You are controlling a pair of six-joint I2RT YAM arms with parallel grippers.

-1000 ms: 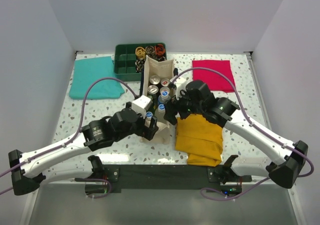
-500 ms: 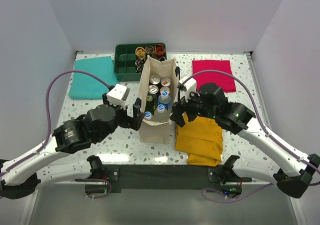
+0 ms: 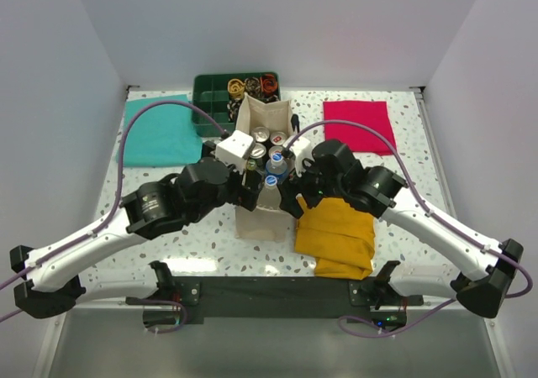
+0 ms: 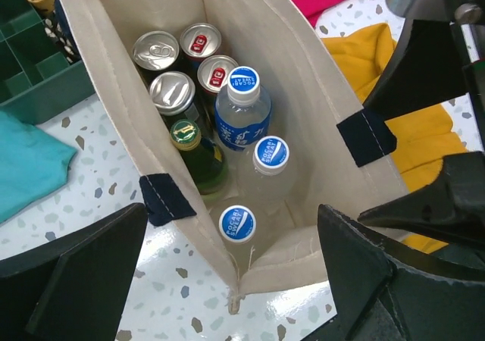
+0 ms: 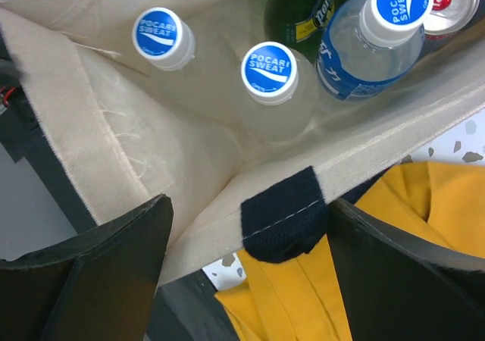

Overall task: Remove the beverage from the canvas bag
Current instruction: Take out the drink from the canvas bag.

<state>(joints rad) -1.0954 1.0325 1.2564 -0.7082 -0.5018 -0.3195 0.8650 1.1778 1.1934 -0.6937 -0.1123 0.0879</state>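
No drink is lifted out yet, so the reaching-in step is judged to be the one in hand. The canvas bag (image 3: 259,220) is stood upright on the worktop (image 3: 210,248) with its mouth open, and all the drinks are kept inside it. Three Pocari Sweat bottles (image 4: 270,152) with blue and white caps are lined up in the end of the bag nearest the arms. A green bottle (image 4: 189,148) with a gold cap is set by the bag's left wall. Four cans (image 4: 172,92) are packed at the bag's far end.

The left gripper (image 3: 250,190) is held above the bag's mouth. Its fingers (image 4: 76,280) are spread wide and nothing is gripped. The nearest bottle (image 4: 237,223) is seen between them.

The right gripper (image 3: 290,200) is held at the bag's right side. Its fingers (image 5: 91,280) are spread wide too, with nothing gripped. The bag's rim and a navy handle patch (image 5: 284,214) are seen between them. A yellow cloth (image 3: 336,231) is laid just beside the bag's right wall.

Next, one bottle has to be picked, most likely the nearest one. The left fingers would have to be lowered straight down around its cap and then closed. The bag is soft, so its rim may need to be pinched by the right fingers while the bottle is pulled up.
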